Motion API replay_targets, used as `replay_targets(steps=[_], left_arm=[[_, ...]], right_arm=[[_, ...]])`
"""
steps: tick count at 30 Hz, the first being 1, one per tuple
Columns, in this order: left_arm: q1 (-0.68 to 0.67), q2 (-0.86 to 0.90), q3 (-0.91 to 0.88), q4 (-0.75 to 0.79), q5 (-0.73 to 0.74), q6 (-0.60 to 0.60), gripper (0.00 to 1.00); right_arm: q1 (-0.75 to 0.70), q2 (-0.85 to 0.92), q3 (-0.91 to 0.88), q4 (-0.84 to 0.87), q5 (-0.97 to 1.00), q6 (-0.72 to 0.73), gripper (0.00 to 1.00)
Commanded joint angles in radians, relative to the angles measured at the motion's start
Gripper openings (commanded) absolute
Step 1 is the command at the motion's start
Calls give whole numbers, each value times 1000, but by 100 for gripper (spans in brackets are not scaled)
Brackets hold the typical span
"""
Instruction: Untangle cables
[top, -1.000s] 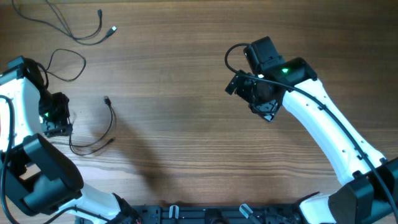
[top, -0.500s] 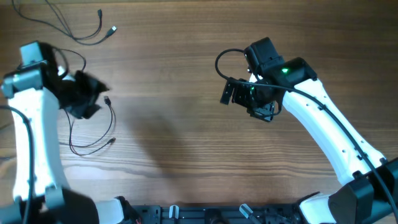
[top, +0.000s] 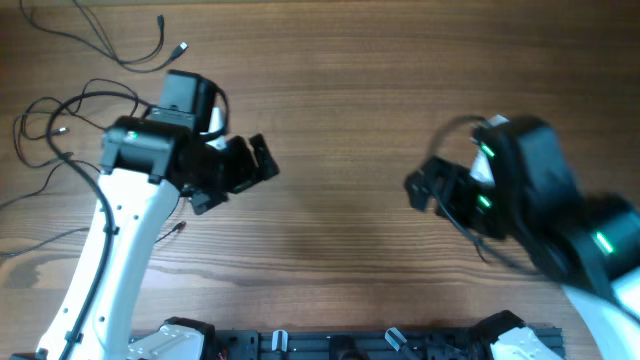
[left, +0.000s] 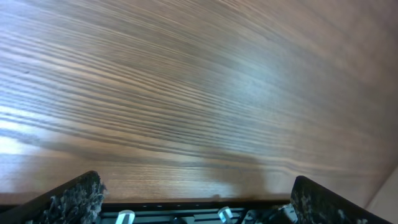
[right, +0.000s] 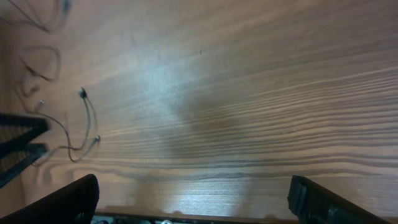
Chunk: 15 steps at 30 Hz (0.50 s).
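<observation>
Black, thin plug-ended cords spread over the left of the brown wooden desk.
We see the black two-finger left end effector and right end effector both wide open, empty, off the cords. Most look parted; loops by the left edge may cross, so work remains.

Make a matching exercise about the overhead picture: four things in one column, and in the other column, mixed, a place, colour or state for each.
Things:
1. left gripper
2. right gripper
3. cables
4. table

Descriptions:
A. brown wood
B. open, far from the cables
C. thin and black, at the left side
D. open, close to the cables

Pairs: 1-D, 2-B, 3-C, 4-A
</observation>
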Motion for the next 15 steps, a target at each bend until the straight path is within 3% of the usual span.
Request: replay_targets(steps=[1,4,7,15], left_arm=[[-111,-26,-6,11,-59,-48,100],[-225,-71,-6,14,-166,-123,100],[-329,-140,-6,42,-212,-124,100],[-569,-375,-6,84,-406,-206,100]], right_arm=[[2,-139,12,-63,123,15,100],[2,-237,12,-150,182,15,100],[2,-273,12,-167,205,10,100],[2,-279,12,-166,243,21,100]])
